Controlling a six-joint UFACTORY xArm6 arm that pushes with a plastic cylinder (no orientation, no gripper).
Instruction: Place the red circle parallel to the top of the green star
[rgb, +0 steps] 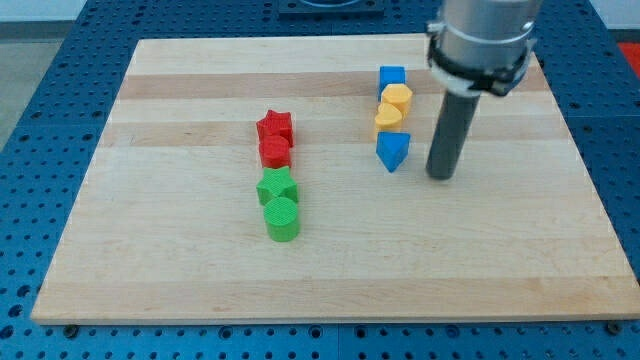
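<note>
The red circle (275, 152) sits near the board's middle, touching the red star (274, 126) above it. The green star (277, 185) lies just below the red circle, close to it or touching. The green circle (282, 218) touches the green star's lower side. My tip (440, 176) rests on the board at the view's right, far from the red circle and just right of the blue triangle (393, 150).
A column at the view's upper right holds a blue cube (391, 77), a yellow block (398, 99), another yellow block (388, 120) and the blue triangle. The wooden board (150, 270) lies on a blue perforated table.
</note>
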